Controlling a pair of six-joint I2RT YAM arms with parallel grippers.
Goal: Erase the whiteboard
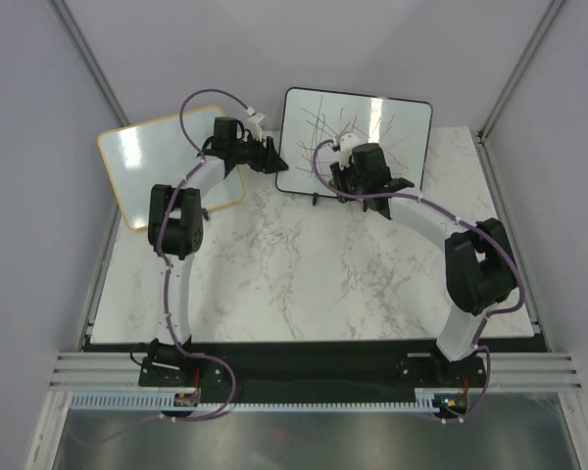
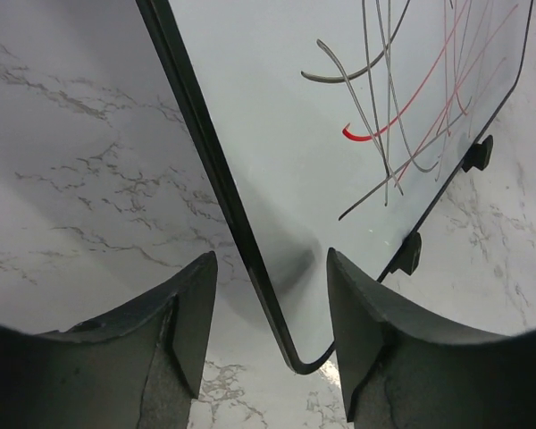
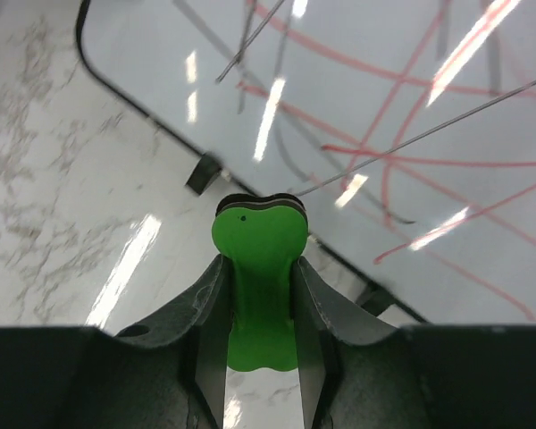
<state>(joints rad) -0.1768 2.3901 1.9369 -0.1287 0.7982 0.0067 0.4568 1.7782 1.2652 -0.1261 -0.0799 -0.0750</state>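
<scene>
Green eraser [image 3: 257, 239] clamped in right claw [image 3: 259, 264], just short of the bottom edge of whiteboard [image 1: 392, 117]; board stands upper centre on tabletop [image 1: 304, 279], long axis left-right. Left claw [image 2: 270, 261] wide, straddling board's lower-left corner.

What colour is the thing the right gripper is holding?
The eraser is bright green with a black far edge; the right wrist view shows it best.
</scene>
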